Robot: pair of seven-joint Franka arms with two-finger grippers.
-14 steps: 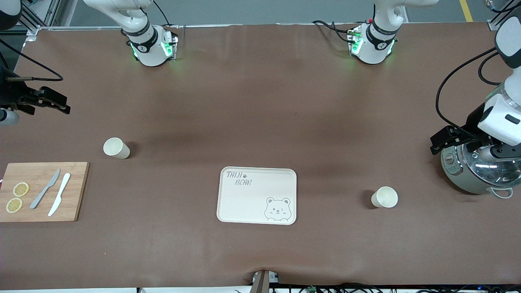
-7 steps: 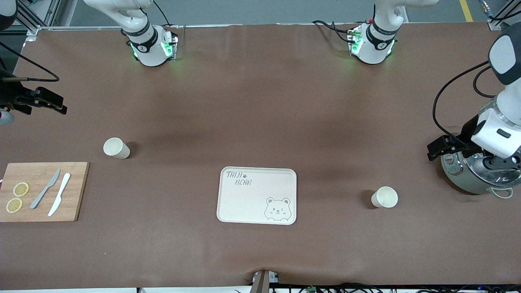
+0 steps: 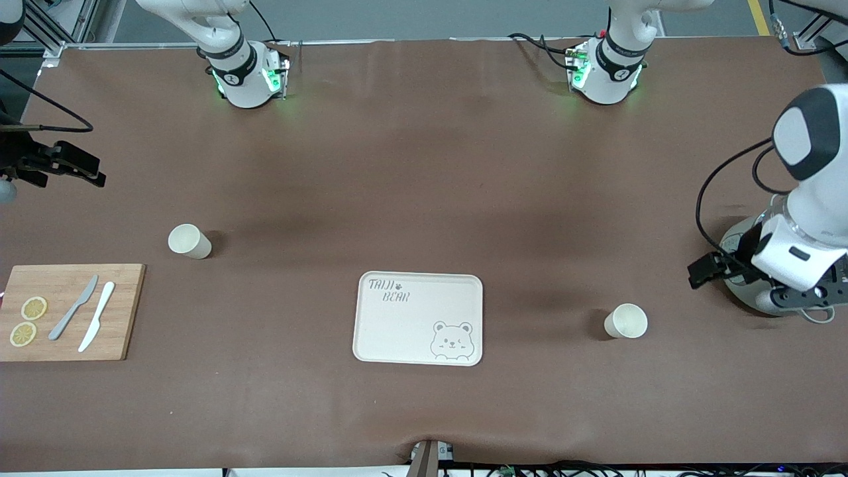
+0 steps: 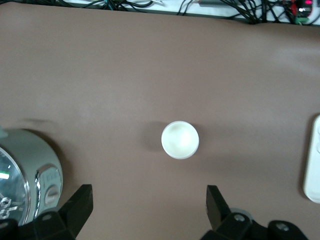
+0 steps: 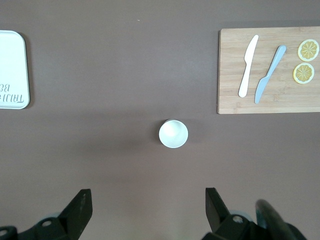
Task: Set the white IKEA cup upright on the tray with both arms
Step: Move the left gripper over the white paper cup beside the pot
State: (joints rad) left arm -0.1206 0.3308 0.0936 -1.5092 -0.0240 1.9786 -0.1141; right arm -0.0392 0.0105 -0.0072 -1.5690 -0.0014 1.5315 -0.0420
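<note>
Two white cups stand upright on the brown table. One cup (image 3: pixel 189 241) (image 5: pixel 173 133) is toward the right arm's end; the other cup (image 3: pixel 625 321) (image 4: pixel 180 140) is toward the left arm's end. Between them, nearer the front camera, lies the cream bear-printed tray (image 3: pixel 419 318), with nothing on it. My right gripper (image 3: pixel 93 171) (image 5: pixel 148 200) hangs open high over the table's end, short of its cup. My left gripper (image 3: pixel 699 273) (image 4: pixel 148 197) hangs open beside the silver pot, short of the other cup. Neither holds anything.
A silver lidded pot (image 3: pixel 737 240) (image 4: pixel 25 170) stands under the left arm's wrist. A wooden cutting board (image 3: pixel 66 311) (image 5: pixel 270 70) with two knives and two lemon slices lies at the right arm's end. The tray's edge (image 4: pixel 314 165) (image 5: pixel 12 70) shows in both wrist views.
The left arm has swung down, and its gripper has moved from over the pot toward the cup near it. The right gripper has drifted slightly outward. Cups and tray have not moved.
</note>
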